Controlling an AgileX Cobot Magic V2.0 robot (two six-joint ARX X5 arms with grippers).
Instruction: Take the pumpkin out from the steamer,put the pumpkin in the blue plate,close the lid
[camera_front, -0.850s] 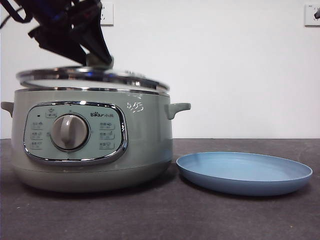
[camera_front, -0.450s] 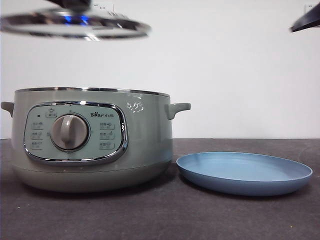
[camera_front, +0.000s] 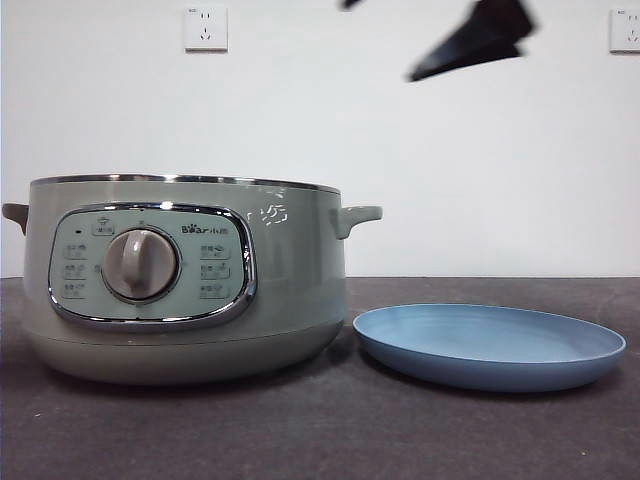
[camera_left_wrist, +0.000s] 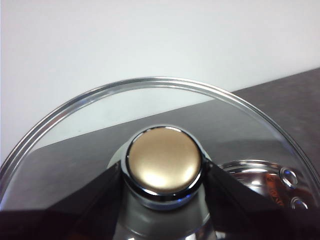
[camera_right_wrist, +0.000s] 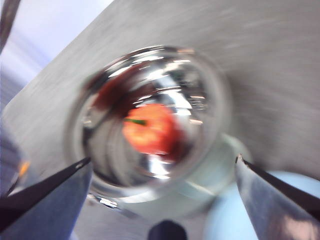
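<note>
The big sage-green round steamer (camera_front: 185, 280) sits open on the dark bench (camera_front: 320, 430), with the shallow light-blue plate (camera_front: 490, 345) empty just beside it. The left gripper (camera_left_wrist: 162, 175) is clamped on the knob of the steel-rimmed glass lid (camera_left_wrist: 100, 115) and holds it up out of the front view. The right gripper (camera_right_wrist: 162, 165) hangs up to the right of the pot with its jaws spread wide — its view is blurry, but the small orange-red pumpkin (camera_right_wrist: 150, 127) shows down in the shiny bowl.

My read on handling: the pumpkin looks like a light, hard plastic toy, so weight's no issue, but the ribbed round sides could squirt out of a pinch. I'd grab straight down across the widest part of the body, not the thin stem. The lid is glass and slick — that one wants a gentle set-down later.
</note>
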